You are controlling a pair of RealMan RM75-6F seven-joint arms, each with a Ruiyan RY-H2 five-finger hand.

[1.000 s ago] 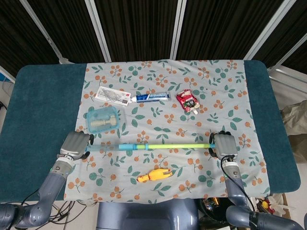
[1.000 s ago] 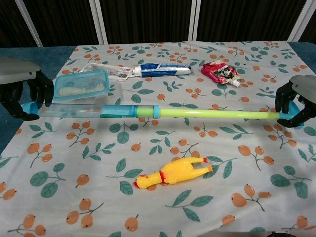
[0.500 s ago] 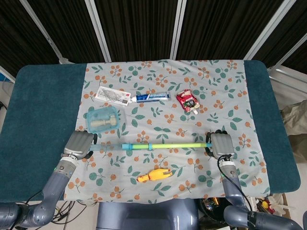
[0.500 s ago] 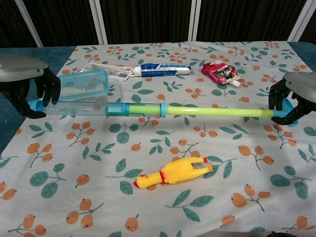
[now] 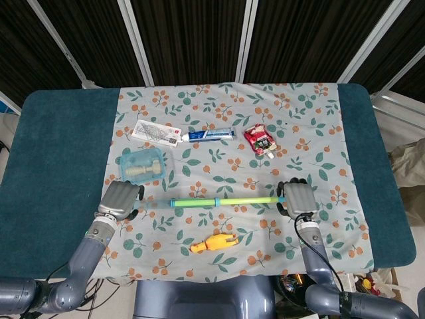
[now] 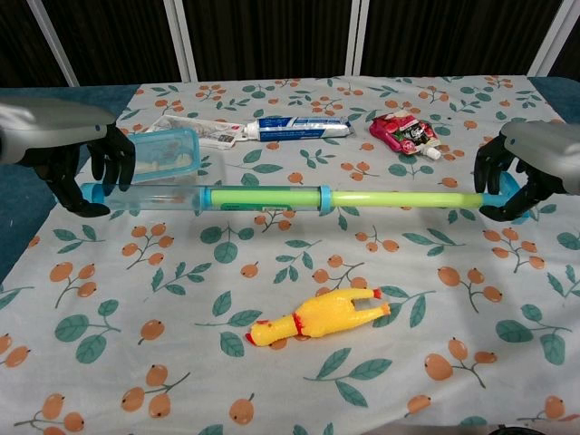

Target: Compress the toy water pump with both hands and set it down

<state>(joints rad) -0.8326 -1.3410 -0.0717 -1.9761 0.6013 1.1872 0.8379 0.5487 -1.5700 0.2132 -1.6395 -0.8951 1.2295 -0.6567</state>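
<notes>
My left hand and right hand grip the pump ends mid-frame, closer together now; rod sliding in (partly compressed, more to go).

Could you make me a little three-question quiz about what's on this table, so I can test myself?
1. True or false: the left hand and right hand each hold one end of the toy water pump.
2. Which toy lies nearest the robot? A) rubber chicken B) toothpaste tube C) red pouch
3. Fill in: the pump's thin rod is ____ in colour.

Key: 1 true; 2 A; 3 green.
</notes>
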